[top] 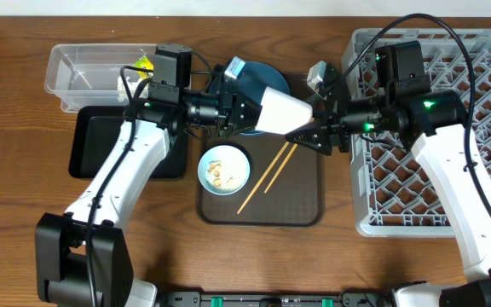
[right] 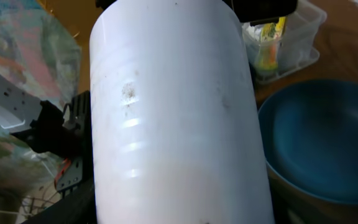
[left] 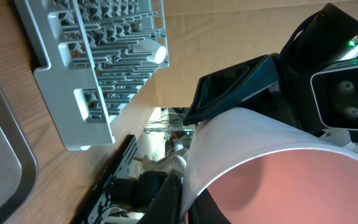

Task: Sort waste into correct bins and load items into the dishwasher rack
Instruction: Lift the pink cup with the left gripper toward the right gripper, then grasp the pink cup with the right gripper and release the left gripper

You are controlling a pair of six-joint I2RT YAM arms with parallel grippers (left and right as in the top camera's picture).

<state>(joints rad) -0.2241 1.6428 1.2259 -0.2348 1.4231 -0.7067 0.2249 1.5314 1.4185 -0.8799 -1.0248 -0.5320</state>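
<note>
A cup (top: 278,111), white outside and pink inside, hangs on its side above the brown tray. My left gripper (top: 244,111) is shut on its rim (left: 188,186), with the pink inside facing the left wrist camera. My right gripper (top: 314,130) has a finger on either side of the cup's (right: 173,118) other end; contact does not show. The dark-blue plate (top: 267,78) lies behind the cup. The light-blue bowl (top: 224,168) holds food bits, and the chopsticks (top: 267,177) lie beside it. The grey rack (top: 476,128) stands at the right.
The clear tub (top: 83,68) at the back left holds a yellow wrapper (top: 146,66), with the black tray (top: 101,141) in front of it. The brown tray (top: 305,200) sits mid-table.
</note>
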